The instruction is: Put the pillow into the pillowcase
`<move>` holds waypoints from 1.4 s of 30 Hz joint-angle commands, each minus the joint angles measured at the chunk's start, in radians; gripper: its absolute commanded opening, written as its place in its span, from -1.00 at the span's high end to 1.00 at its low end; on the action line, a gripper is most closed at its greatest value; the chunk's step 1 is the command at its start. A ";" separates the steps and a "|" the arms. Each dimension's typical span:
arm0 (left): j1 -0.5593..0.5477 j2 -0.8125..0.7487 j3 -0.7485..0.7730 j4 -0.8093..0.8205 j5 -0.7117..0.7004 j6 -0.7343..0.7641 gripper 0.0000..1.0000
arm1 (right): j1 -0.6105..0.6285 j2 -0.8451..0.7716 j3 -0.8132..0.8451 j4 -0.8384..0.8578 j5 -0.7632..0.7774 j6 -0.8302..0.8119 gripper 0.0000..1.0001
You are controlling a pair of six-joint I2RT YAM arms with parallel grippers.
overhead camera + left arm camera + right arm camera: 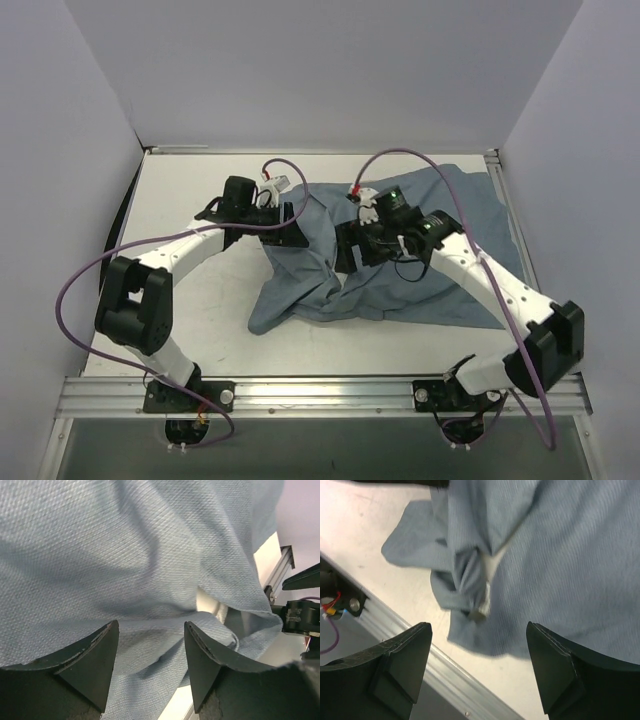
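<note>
The grey-blue pillowcase (420, 270) lies crumpled across the middle and right of the table. It lies flat as if empty. The pillow is hidden in the top view. A small cream-white patch shows in a gap between folds in the left wrist view (207, 602) and the right wrist view (491, 565). My left gripper (297, 225) is open at the pillowcase's left edge, with fabric (150, 555) just ahead of its fingers (151, 625). My right gripper (346, 250) is open and empty above the bunched near-left fold (465, 575), jaws wide apart (479, 625).
An aluminium rail (320, 390) runs along the table's near edge and shows in the right wrist view (445, 670). Another rail (505, 220) borders the right side. White walls enclose the back and sides. Purple cables (75, 290) loop beside both arms.
</note>
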 commanded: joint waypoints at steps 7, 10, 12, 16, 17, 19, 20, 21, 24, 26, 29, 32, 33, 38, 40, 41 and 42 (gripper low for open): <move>-0.001 -0.017 0.040 -0.001 -0.044 0.011 -0.28 | 0.086 0.368 0.177 -0.132 0.224 -0.081 -0.40; -0.003 -0.018 0.030 0.030 -0.027 -0.009 -0.28 | 0.084 0.357 0.128 -0.169 0.284 -0.110 -0.33; -0.009 -0.012 0.030 0.042 -0.024 -0.012 -0.26 | 0.074 0.319 0.108 -0.170 0.336 -0.121 -0.08; -0.029 0.009 0.026 0.076 -0.009 -0.014 -0.14 | 0.025 0.264 0.130 -0.189 0.336 -0.113 0.43; -0.034 0.020 0.025 0.085 -0.003 -0.017 -0.11 | 0.014 0.255 0.161 -0.195 0.318 -0.113 0.47; -0.041 0.034 0.026 0.105 0.009 -0.034 -0.05 | -0.012 0.227 0.192 -0.213 0.264 -0.110 0.48; -0.049 0.049 0.031 0.126 0.016 -0.040 -0.01 | -0.022 0.219 0.204 -0.216 0.243 -0.112 0.47; -0.052 0.058 0.039 0.140 0.023 -0.058 0.01 | -0.031 0.203 0.219 -0.217 0.221 -0.113 0.48; -0.063 0.086 0.052 0.192 0.034 -0.104 0.02 | -0.061 0.190 0.224 -0.218 0.190 -0.136 0.66; -0.069 0.103 0.065 0.200 0.037 -0.115 0.03 | -0.081 0.196 0.218 -0.221 0.180 -0.158 0.99; -0.083 0.114 0.083 0.237 0.042 -0.129 0.05 | -0.106 0.213 0.226 -0.236 0.141 -0.159 1.00; -0.104 0.120 0.095 0.235 0.036 -0.121 0.04 | -0.129 0.207 0.247 -0.238 0.060 -0.150 0.93; -0.107 0.121 0.094 0.235 0.033 -0.129 0.01 | -0.123 0.216 0.255 -0.236 0.049 -0.142 0.60; -0.106 0.114 0.086 0.217 0.019 -0.121 -0.02 | -0.075 0.296 0.285 -0.232 0.037 -0.113 0.24; -0.103 0.112 0.086 0.209 0.014 -0.114 -0.04 | -0.056 0.345 0.278 -0.226 0.051 -0.119 0.25; -0.103 0.110 0.083 0.209 0.013 -0.112 -0.05 | -0.049 0.360 0.270 -0.223 0.052 -0.121 0.26; -0.103 0.109 0.082 0.209 0.010 -0.112 -0.07 | -0.042 0.389 0.264 -0.223 0.055 -0.125 0.26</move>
